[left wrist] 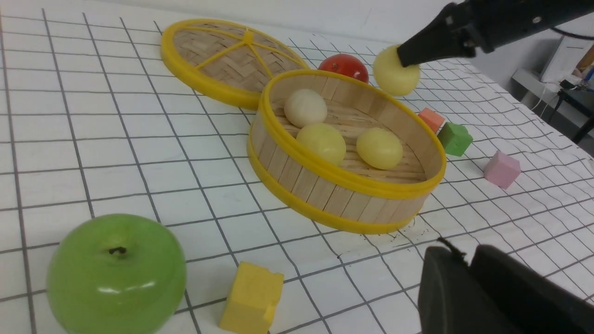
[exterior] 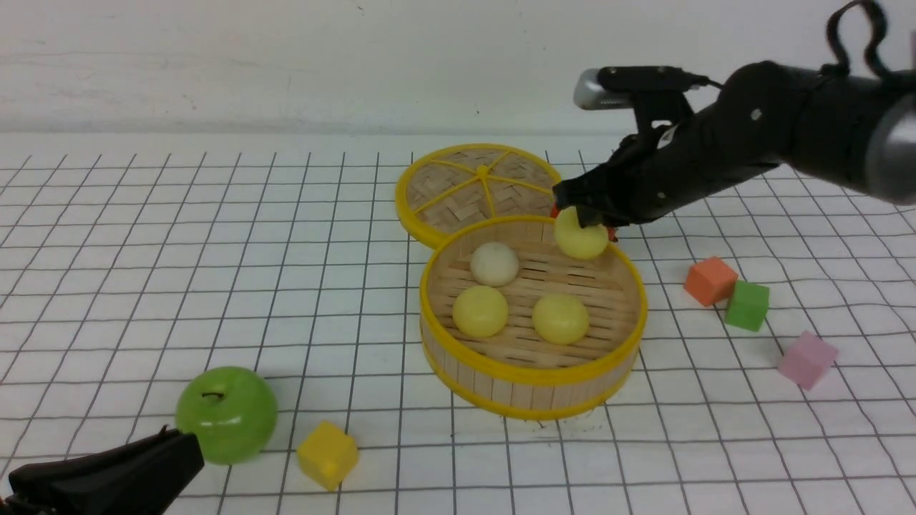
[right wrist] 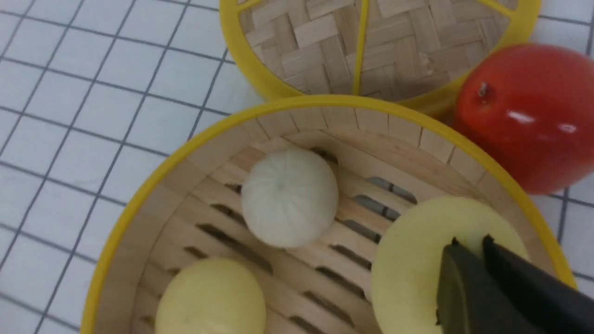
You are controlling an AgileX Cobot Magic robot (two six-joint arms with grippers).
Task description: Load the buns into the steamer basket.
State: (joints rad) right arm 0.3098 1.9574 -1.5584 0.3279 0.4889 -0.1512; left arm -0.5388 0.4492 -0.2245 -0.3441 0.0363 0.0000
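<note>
- The right hand (exterior: 577, 212) is pinched together on the top of a pale yellow bun (exterior: 581, 236), holding it over the far rim of the steamer basket (exterior: 533, 373).
- On the basket's slatted floor lie an off-white bun (exterior: 494, 263) and two other yellow buns (exterior: 480, 311) (exterior: 560, 318).
- The left hand (left wrist: 464, 260), fingers together and empty, hovers beside the green apple (exterior: 227, 413) on the counter (exterior: 143, 272).

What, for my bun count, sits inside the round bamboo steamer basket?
One off-white bun and two pale yellow buns on its slats, partly covering them. Right gripper holds a fourth bun above its rim.
</note>
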